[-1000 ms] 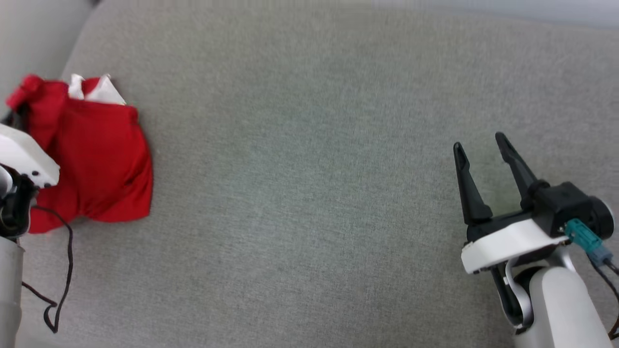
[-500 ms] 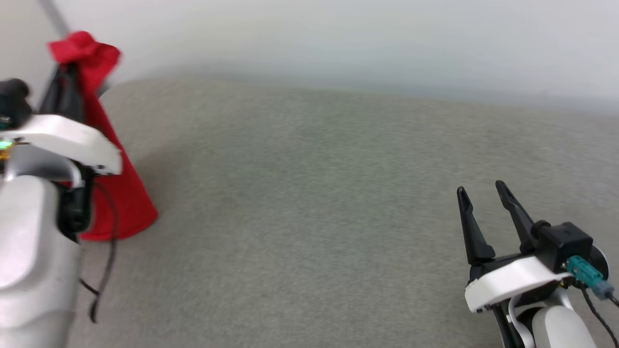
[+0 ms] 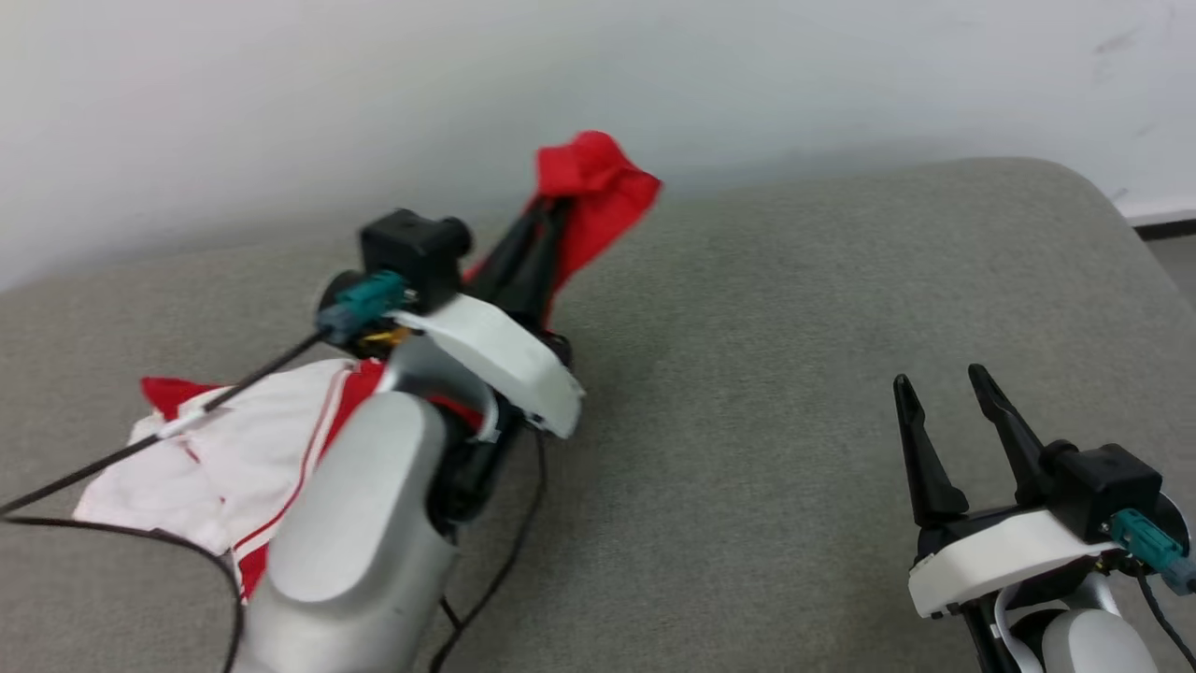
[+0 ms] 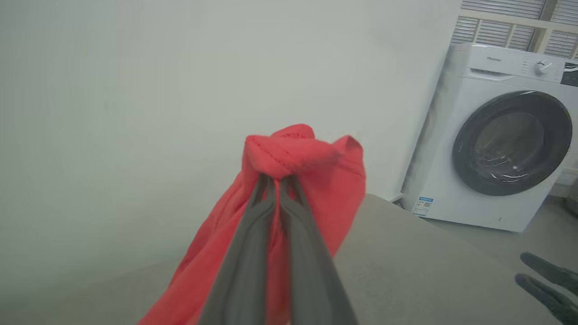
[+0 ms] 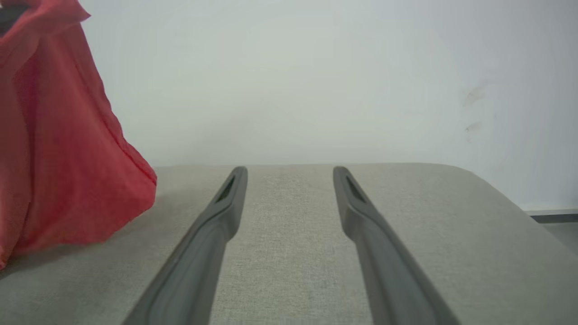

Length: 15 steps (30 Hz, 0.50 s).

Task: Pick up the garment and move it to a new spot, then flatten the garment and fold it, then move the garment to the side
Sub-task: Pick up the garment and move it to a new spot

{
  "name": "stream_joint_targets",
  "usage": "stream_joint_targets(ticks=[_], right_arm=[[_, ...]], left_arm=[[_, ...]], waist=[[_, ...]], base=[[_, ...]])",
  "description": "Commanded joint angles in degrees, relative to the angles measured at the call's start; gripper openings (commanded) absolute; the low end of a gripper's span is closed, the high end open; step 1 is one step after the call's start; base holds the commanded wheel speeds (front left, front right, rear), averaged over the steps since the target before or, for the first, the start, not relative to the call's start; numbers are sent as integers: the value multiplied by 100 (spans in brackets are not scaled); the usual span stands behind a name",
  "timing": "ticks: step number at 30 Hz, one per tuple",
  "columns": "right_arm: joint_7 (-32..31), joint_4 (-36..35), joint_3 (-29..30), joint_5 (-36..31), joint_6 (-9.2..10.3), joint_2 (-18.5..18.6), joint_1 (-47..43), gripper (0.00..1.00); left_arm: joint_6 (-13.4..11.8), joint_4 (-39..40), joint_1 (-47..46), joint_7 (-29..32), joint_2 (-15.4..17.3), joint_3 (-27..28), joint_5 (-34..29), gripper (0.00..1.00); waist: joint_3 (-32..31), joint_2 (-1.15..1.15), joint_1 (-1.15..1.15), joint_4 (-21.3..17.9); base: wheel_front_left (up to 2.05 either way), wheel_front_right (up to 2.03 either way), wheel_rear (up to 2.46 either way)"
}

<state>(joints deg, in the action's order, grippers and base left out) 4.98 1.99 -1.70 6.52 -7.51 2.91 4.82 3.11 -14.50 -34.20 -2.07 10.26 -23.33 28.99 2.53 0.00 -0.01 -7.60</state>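
The garment [image 3: 598,192] is a red jersey with white, red-striped parts. My left gripper [image 3: 551,210] is shut on a bunched red fold of it and holds that fold up in the air. In the left wrist view the garment [image 4: 298,155] wraps over the closed fingertips of the left gripper [image 4: 277,178]. The rest of the cloth trails down under my left arm, its white part [image 3: 234,449] lying on the grey surface. My right gripper [image 3: 944,388] stands open and empty at the lower right. In the right wrist view the right gripper [image 5: 289,174] is open, with the hanging garment [image 5: 58,158] far to its left.
A grey padded surface [image 3: 794,327] spreads under both arms, with a rounded far right corner. A pale wall rises behind it. A white washing machine [image 4: 501,135] stands on the floor beyond the surface's edge. A black cable [image 3: 140,537] loops beside my left arm.
The head camera has turned and tilted up. My left gripper has lifted the garment off the surface and carried it toward the middle. The right gripper has moved too and stays open.
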Motion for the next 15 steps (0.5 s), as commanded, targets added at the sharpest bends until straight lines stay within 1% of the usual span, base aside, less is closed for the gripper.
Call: stream_joint_targets(ticks=[1,4,7,10,11,15], right_arm=[[-2,-48,17,31,4,-6,-27,100],[6,-99,44,51,4,-7,-7,100],[40,-145,38,92,4,-7,56,100],[89,-180,52,154,4,-6,124,100],[89,-180,52,154,4,-6,124,100],[157,-159,87,178,4,-6,188,100]], left_arm=[[105,-17,64,64,-193,-266,-9,0],[217,-114,157,152,-403,-702,-8,0],[271,-316,306,240,-495,-1049,-8,0],[294,-616,460,335,-519,-1294,-35,0],[294,-616,460,335,-519,-1294,-35,0],[339,-967,586,339,-446,-1554,-109,0]], waist=[[185,0,1,-439],[378,0,1,-617],[628,0,1,-748],[926,0,1,-783],[926,0,1,-783],[1222,0,1,-685]], base=[[0,0,0],[0,0,0],[0,0,0],[0,0,0],[0,0,0],[0,0,0]])
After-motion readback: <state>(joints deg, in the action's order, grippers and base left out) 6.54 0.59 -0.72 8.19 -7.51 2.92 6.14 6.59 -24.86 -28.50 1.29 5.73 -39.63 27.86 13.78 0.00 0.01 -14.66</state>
